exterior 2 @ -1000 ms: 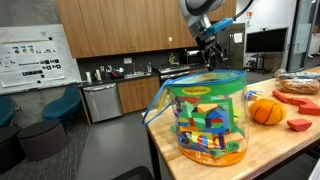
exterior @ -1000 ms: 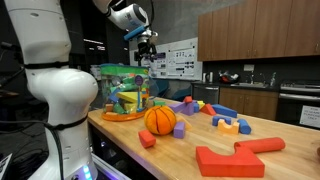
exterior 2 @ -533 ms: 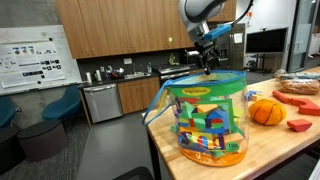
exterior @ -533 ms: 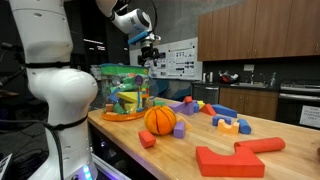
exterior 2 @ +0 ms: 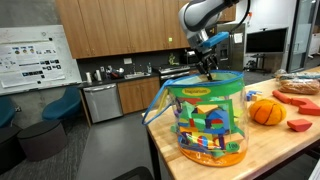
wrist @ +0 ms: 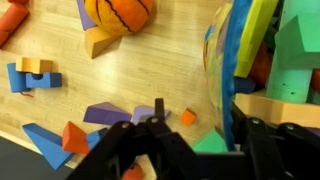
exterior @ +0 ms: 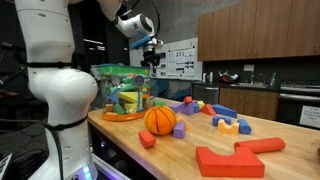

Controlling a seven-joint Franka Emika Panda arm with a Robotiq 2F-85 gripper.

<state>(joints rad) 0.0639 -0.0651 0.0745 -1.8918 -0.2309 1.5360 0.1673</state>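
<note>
Wooden worktop [exterior: 195, 145], light grain, in both exterior views. Bears a clear plastic tub [exterior: 122, 92] of coloured blocks at the far left, upright, close to the left end. Carries an orange ball [exterior: 160, 120] right of the tub, near it but apart. Holds a small red block [exterior: 147, 139] near the front edge and a purple block [exterior: 179, 129] just beside the ball. Shows purple and red pieces [exterior: 184, 105] farther back, then a blue wedge [exterior: 222, 111] and a blue-and-yellow arch [exterior: 232, 126] towards the right. Supports a large flat red block [exterior: 230, 161] at the near right, with a red bar [exterior: 262, 146] just beside it.
</note>
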